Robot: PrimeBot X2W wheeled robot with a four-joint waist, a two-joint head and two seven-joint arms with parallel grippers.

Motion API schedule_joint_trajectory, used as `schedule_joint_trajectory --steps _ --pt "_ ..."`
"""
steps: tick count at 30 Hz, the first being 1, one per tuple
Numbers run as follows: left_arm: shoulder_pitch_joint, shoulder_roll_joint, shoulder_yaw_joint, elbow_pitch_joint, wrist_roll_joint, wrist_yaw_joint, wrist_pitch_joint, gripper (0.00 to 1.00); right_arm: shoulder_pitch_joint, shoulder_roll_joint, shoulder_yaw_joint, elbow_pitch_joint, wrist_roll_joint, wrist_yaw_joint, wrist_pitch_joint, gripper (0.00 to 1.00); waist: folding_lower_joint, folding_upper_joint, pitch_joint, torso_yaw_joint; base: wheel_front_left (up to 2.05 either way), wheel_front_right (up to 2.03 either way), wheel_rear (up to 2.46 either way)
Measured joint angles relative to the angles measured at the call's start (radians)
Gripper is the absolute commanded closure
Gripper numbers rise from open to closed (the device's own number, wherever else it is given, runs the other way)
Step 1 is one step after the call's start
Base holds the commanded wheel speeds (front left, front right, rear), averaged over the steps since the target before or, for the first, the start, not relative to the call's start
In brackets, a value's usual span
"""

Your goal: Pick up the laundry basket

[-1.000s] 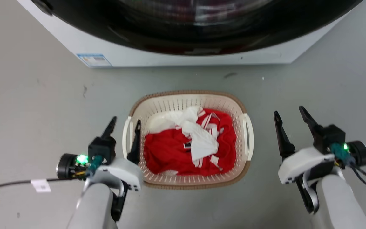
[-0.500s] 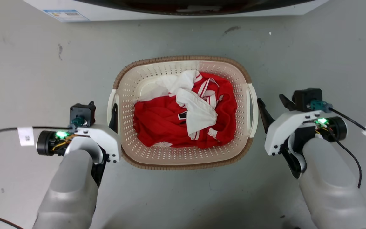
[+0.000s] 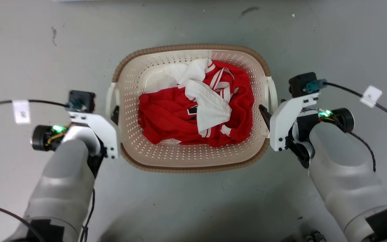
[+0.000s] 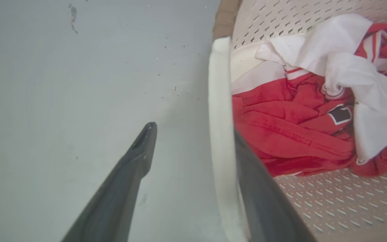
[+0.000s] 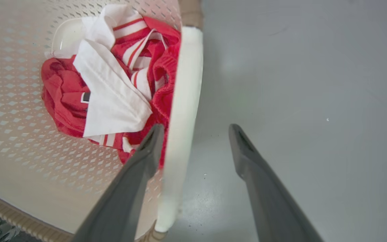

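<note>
Where the basket [image 3: 131,80] sits: upright on the floor [image 3: 45,50], centred between the 2 arms, not yet lifted.
Left gripper [image 4: 193,134]: jaws wide, straddling the left handle [image 4: 220,134]; 1 finger hangs outside over the floor, and the other dips inside, close behind the handle. No squeeze shows.
Right gripper [image 5: 196,128]: jaws wide too, mirrored on the right handle [image 5: 181,101], with 1 finger inside by the clothes and 1 outside.
Why placed so: a grip on each side would likely keep the load level, so closing on both handles looks like the step in hand.
Basket make: rounded-rectangular cream plastic, walls pierced with small holes, a brown woven-look rim and smooth white strap handles.
Load: a crumpled red garment [image 3: 166,117] with white stripes, and a white cloth [image 3: 210,107] draped over it; soft and loose.
Floor surface: smooth matt grey with a few dark scuffs.
Risk: the slick, thin handles may slip if the 2 grips close unevenly.
</note>
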Motion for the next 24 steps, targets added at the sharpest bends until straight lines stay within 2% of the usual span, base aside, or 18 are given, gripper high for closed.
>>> schedule_joint_trajectory --steps 7,23,24 --pt "-0.059 0.012 -0.03 0.021 -0.013 -0.007 0.032 0.0 -0.064 0.004 0.06 0.058 0.062 0.001 0.042 0.0 -0.0002 0.0 0.038 0.012 0.0 0.0 0.0" --pt "-0.092 0.009 -0.139 0.031 -0.075 -0.003 -0.009 0.0 -0.109 0.005 0.147 0.109 0.129 0.001 0.007 0.0 -0.0002 0.0 0.054 0.017 0.0 0.0 0.0" --pt "-0.092 0.009 -0.145 0.031 -0.083 -0.003 -0.008 0.0 -0.111 0.005 0.154 0.112 0.132 0.001 0.008 0.05 -0.0002 0.0 0.054 0.016 0.0 0.0 0.0"
